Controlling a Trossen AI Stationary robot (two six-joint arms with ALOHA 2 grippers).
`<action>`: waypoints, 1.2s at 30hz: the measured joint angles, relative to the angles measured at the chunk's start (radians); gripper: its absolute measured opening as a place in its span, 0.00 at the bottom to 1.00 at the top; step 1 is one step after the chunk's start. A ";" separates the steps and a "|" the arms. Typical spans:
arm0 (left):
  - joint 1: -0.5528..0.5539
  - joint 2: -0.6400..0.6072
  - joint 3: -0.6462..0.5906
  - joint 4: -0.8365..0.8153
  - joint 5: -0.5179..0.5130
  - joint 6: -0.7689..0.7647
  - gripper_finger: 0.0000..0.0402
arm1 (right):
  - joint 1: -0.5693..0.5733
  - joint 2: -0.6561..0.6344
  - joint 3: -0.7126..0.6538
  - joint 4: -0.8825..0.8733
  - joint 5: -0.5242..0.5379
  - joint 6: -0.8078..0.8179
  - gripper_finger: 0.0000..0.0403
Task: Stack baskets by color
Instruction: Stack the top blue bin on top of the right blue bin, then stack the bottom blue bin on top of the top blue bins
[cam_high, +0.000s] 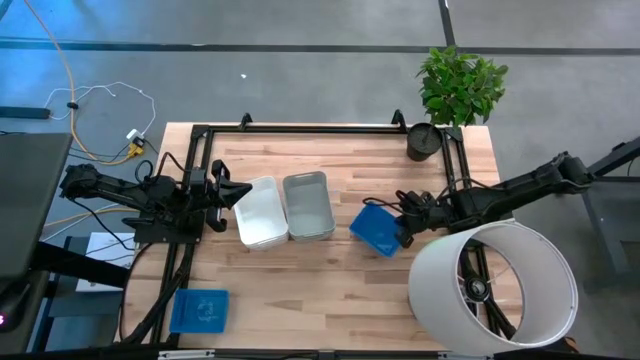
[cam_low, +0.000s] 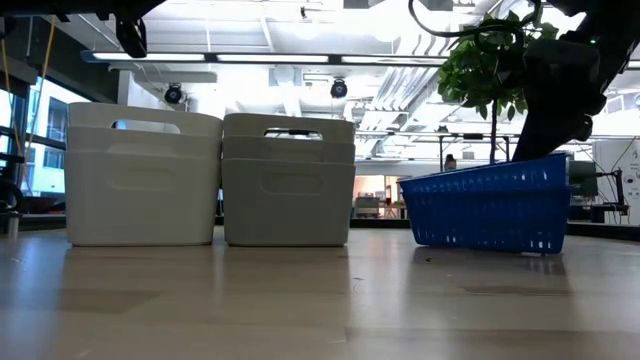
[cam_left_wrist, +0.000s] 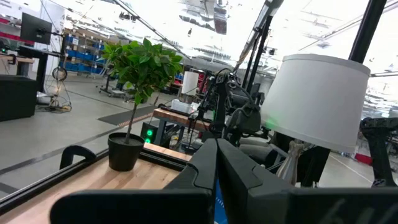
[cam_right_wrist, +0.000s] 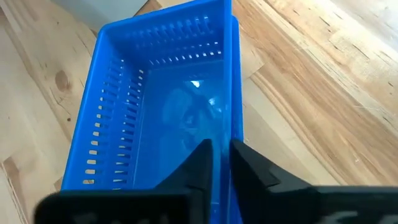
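Two dark, slender jointed arms — matte black jaws, thin black cables alongside.

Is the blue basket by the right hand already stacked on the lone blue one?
No: the blue basket by the right hand sits in another blue one, while the lone blue basket lies at the table's near left corner.

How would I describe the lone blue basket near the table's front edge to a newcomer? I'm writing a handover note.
Start from the wooden table seen from above and go to its front corner on the left arm's side. There a blue basket lies flat by itself, away from the white stack and the grey stack. Unlike the other blue baskets, no tool is near it.
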 joint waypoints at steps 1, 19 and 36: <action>0.000 0.000 0.000 0.000 0.000 0.000 0.00 | 0.000 0.000 0.000 0.000 0.000 0.000 0.13; 0.000 0.000 0.000 -0.001 0.016 -0.033 0.00 | 0.000 -0.099 0.074 -0.162 0.076 -0.033 0.51; 0.000 0.000 0.000 -0.010 0.017 -0.070 0.00 | 0.024 -0.483 -0.388 0.790 0.202 -0.320 0.51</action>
